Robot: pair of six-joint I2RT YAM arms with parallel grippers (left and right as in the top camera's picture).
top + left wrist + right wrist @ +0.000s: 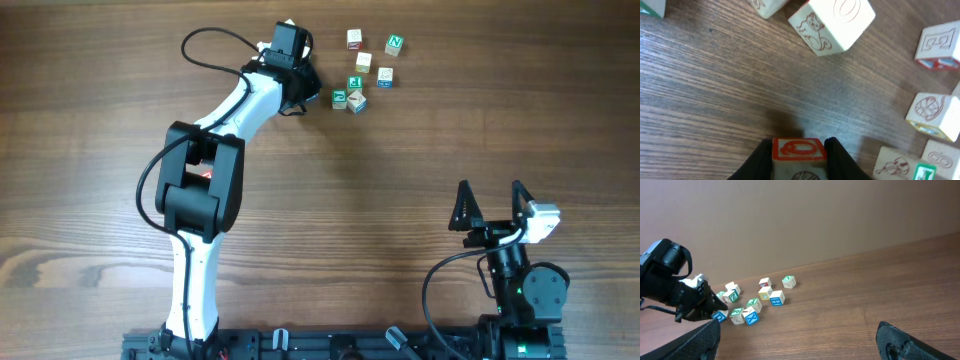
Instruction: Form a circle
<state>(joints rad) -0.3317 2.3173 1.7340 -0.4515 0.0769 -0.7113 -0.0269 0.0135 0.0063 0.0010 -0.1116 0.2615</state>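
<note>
No circle shows; several small wooden letter cubes [364, 61] lie in a loose cluster at the far middle of the table. My left gripper [310, 88] reaches to the cluster's left edge. In the left wrist view it [799, 145] is shut on a cube with a red-framed letter face [798, 150], both black fingers against its sides. A cat cube [832, 22] lies ahead of it, and other cubes [935, 115] lie to its right. My right gripper [492, 205] rests open near the front right, far from the cubes [776, 298], with nothing between its fingers.
Bare wooden table [450, 140] separates the cluster from my right arm. The left arm's white links [200, 190] cross the table's left middle. A plain wall [815, 220] stands behind the table's far edge.
</note>
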